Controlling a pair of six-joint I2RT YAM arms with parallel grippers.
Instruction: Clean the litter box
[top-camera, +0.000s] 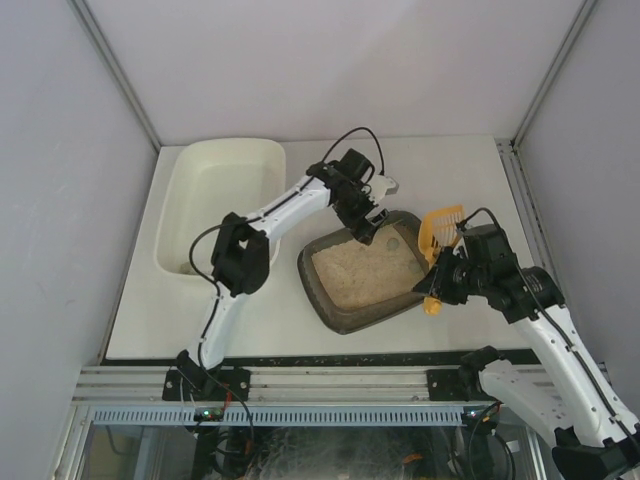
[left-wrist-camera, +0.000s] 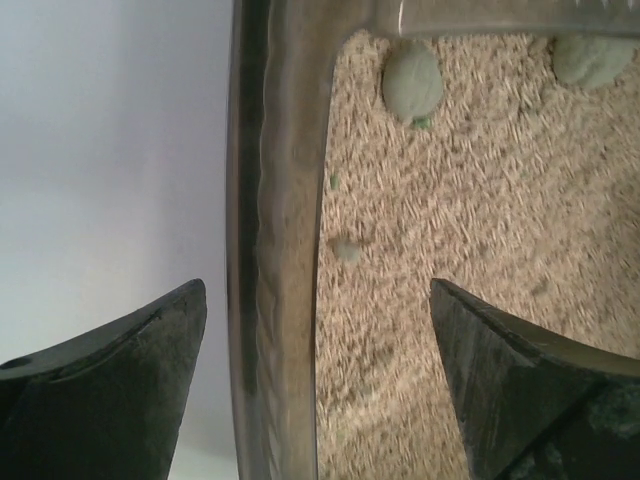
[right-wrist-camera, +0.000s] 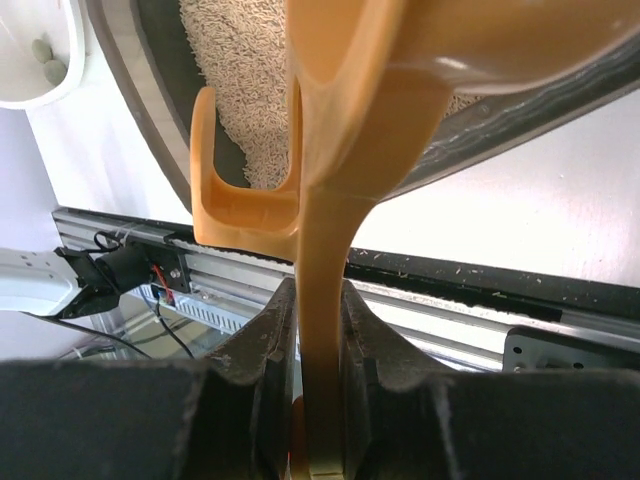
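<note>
The orange litter scoop (top-camera: 442, 224) is clamped by its handle in the right gripper (right-wrist-camera: 318, 325), whose jaws press tight on either side of the shaft. The scoop's slotted head hangs at the right-hand rim of the litter box (top-camera: 340, 318), which lies just to the scoop's left, filled with beige litter. Across the tray from the scoop, the left gripper (left-wrist-camera: 318, 292) is spread wide and straddles the far rim, one finger outside and one over the litter, gripping nothing. Near it, grey-green clumps (left-wrist-camera: 411, 82) lie on the litter, so scooping is not finished. Farther left of the scoop, beyond the tray, the white tub (top-camera: 215, 195) seems to hold a few grey lumps (right-wrist-camera: 42, 55), though that corner is small and partly cut off. I judge the job partly done.
</note>
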